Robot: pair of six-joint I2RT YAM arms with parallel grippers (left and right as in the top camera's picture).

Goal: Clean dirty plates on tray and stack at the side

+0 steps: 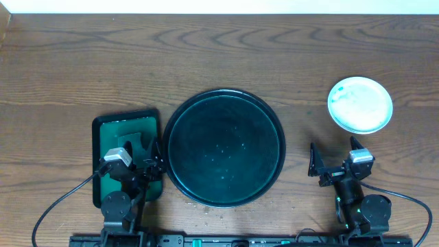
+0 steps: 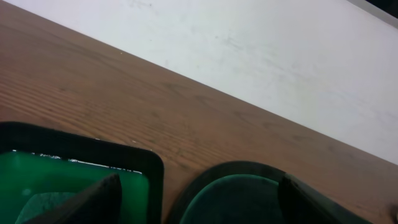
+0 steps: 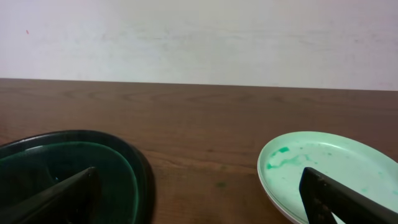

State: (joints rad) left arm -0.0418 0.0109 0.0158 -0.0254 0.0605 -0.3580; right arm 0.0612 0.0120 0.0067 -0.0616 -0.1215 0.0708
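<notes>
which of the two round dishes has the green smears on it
The small pale mint plate on the far right, just beyond the right hand. The large dark round dish in the middle shows none.

One plate (image 1: 360,104), one tray (image 1: 224,93), one basin (image 1: 112,133)

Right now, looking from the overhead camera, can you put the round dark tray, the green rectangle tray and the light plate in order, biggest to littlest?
1. round tray
2. green rectangular tray
3. plate, clearly the smallest
</notes>
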